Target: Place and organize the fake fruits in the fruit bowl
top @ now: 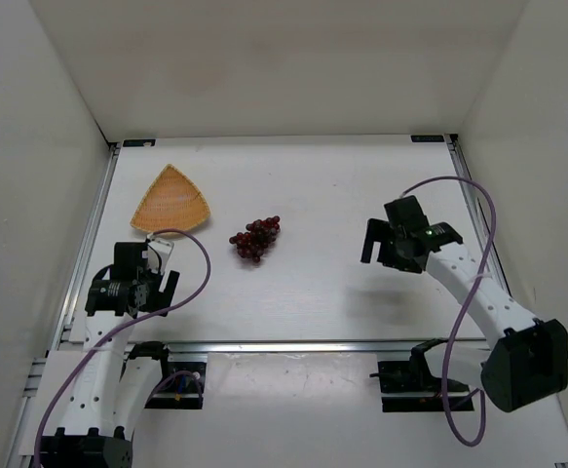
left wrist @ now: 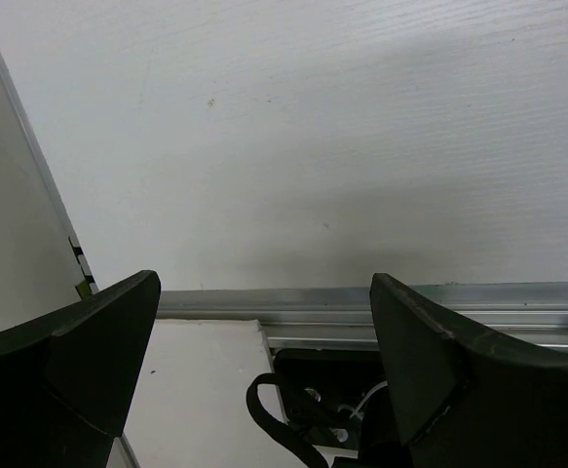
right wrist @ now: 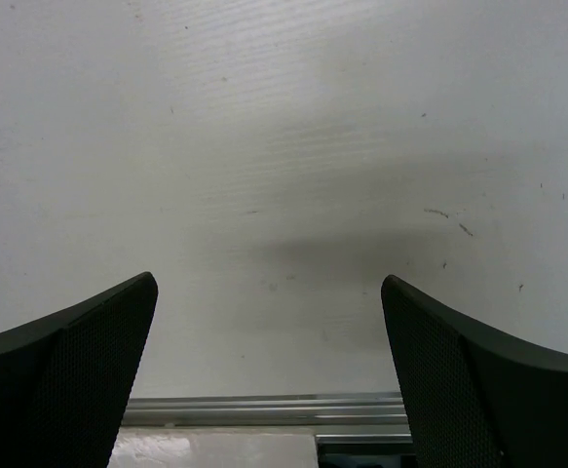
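A small bunch of dark red-purple grapes [top: 255, 237] lies on the white table, left of centre. The orange-tan woven bowl [top: 170, 201] sits to their upper left, with nothing in it. My left gripper [top: 157, 285] is open and holds nothing, low at the left, just below the bowl. My right gripper [top: 381, 252] is open and holds nothing above the table at the right, well apart from the grapes. Neither wrist view shows the grapes or the bowl. The left wrist view shows its open gripper [left wrist: 264, 375] over bare table and the front rail; the right wrist view shows its open gripper [right wrist: 269, 375] over bare table.
White walls enclose the table on three sides. A metal rail [top: 313, 345] runs along the near edge, with the arm bases and black mounts [top: 415, 382] below it. Purple cables [top: 475, 283] loop from both arms.
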You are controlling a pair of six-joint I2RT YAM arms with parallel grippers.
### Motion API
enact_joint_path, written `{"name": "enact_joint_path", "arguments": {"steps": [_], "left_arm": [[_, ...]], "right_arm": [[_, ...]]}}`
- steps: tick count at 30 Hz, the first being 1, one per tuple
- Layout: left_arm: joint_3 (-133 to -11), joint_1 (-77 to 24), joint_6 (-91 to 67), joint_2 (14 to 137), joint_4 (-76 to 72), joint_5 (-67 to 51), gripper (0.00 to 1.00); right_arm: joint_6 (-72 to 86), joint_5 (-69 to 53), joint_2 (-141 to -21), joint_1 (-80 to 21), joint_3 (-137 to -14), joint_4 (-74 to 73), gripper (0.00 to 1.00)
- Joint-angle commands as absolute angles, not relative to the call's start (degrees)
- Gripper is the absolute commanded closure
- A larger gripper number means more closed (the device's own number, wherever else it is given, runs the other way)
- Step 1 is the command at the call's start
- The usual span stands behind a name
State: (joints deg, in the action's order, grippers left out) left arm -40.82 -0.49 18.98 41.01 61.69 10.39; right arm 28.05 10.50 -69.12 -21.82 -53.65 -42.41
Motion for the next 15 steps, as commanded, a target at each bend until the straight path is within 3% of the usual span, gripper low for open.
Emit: {"name": "enact_joint_path", "arguments": {"steps": [1, 8, 15], "left_arm": [[-40.2, -0.1, 19.2, 40.3, 61.4, 9.6, 0.0], [-40.8, -0.1, 19.7, 40.3, 62.0, 7.5, 0.0], [-41.3, 0.4, 20.8, 41.6, 61.4, 7.4, 0.0]], "right_arm": [[27.3, 11.9, -62.9, -22.1, -49.7, -47.7, 0.0], [33.5, 4.8, -38.7, -22.1, -38.2, -48.2, 0.0], [39.2, 5.3, -31.5, -22.1, -35.8, -48.3, 0.0]]}}
